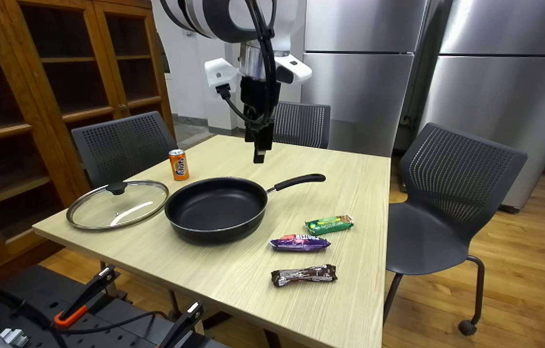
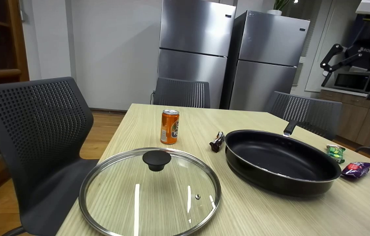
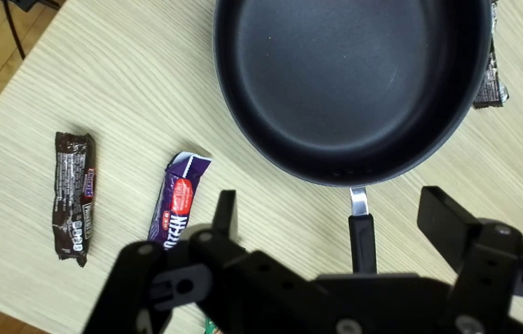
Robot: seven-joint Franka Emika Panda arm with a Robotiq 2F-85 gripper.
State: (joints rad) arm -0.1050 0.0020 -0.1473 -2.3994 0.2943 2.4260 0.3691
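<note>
Pan (image 1: 217, 208) below downturned pincer (image 2: 345, 92) (wide)

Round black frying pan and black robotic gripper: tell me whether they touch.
Apart: an exterior view shows the gripper hanging higher than the pan, a plain gap between.

In an exterior view, a wooden cabinet (image 1: 86, 113) with glass doors (image 1: 60, 82) stands at ten o'clock. A steel fridge (image 1: 357, 106) is at one o'clock, another fridge (image 1: 499, 116) at two. Three dark chairs (image 1: 461, 179) are around the pale table (image 1: 359, 186), at nine, one and three o'clock. The floor (image 1: 519, 290), at four o'clock, is of shiny brown wood. In an exterior view, a white wall (image 2: 116, 49) is between ten and eleven o'clock, a microwave (image 2: 350, 81) between two and three.
</note>
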